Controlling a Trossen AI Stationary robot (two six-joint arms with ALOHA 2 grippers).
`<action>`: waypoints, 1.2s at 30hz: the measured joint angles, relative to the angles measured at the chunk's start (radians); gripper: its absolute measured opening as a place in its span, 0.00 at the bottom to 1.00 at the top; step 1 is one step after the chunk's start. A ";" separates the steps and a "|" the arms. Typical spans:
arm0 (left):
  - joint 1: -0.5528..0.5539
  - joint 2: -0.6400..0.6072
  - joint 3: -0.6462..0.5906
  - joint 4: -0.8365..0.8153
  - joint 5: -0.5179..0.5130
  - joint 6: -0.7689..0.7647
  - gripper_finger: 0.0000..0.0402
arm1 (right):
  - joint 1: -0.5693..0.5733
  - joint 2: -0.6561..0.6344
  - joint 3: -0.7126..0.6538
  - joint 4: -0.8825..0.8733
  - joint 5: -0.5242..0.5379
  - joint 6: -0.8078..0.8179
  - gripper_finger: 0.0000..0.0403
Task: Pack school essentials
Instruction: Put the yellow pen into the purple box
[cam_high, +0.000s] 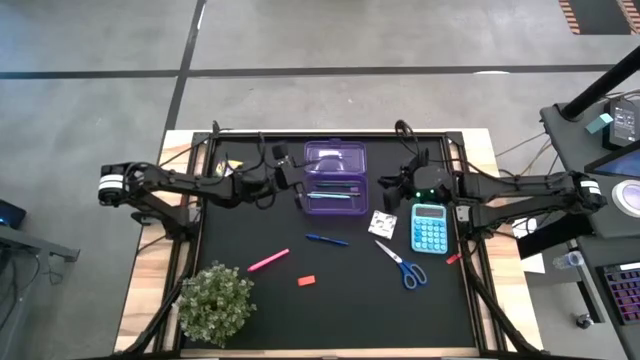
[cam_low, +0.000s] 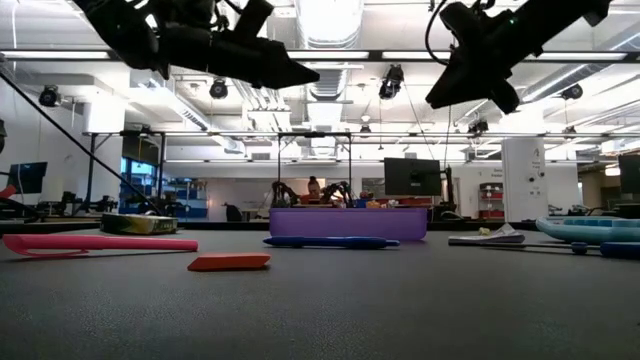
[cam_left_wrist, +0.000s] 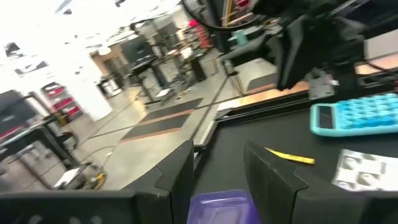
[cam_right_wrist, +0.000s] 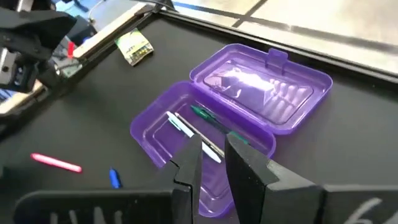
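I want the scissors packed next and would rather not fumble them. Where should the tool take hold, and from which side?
Grip the scissors at the metal blades just ahead of the blue handles, coming straight down from above. They lie flat on the mat, blades pointing toward the patterned square, so only a top approach fits, and the narrow blades likely suit the fingers better than the wide loops. The right tool is nearer.

Both arms reach inward from 9 and 3 o'clock, raised above the tabletop. The left end effector (cam_high: 291, 172) has its fingers parted. The right end effector (cam_high: 392, 186) is slightly parted too.

Purple case (cam_high: 334, 176), teal calculator (cam_high: 430, 228), pink marker (cam_high: 268, 261), red eraser (cam_high: 306, 281), blue-handled scissors (cam_high: 403, 265), black mat (cam_high: 250, 225).
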 joint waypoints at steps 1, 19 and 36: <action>0.000 -0.005 -0.005 0.003 -0.012 0.000 0.31 | 0.000 0.000 0.003 -0.002 0.000 0.021 0.15; 0.005 -0.192 -0.142 0.014 -0.057 0.000 0.31 | -0.187 0.262 0.136 -0.547 -0.022 0.289 0.15; 0.006 -0.231 -0.198 0.015 -0.209 0.072 0.31 | -0.444 0.492 0.180 -0.582 -0.296 0.289 0.30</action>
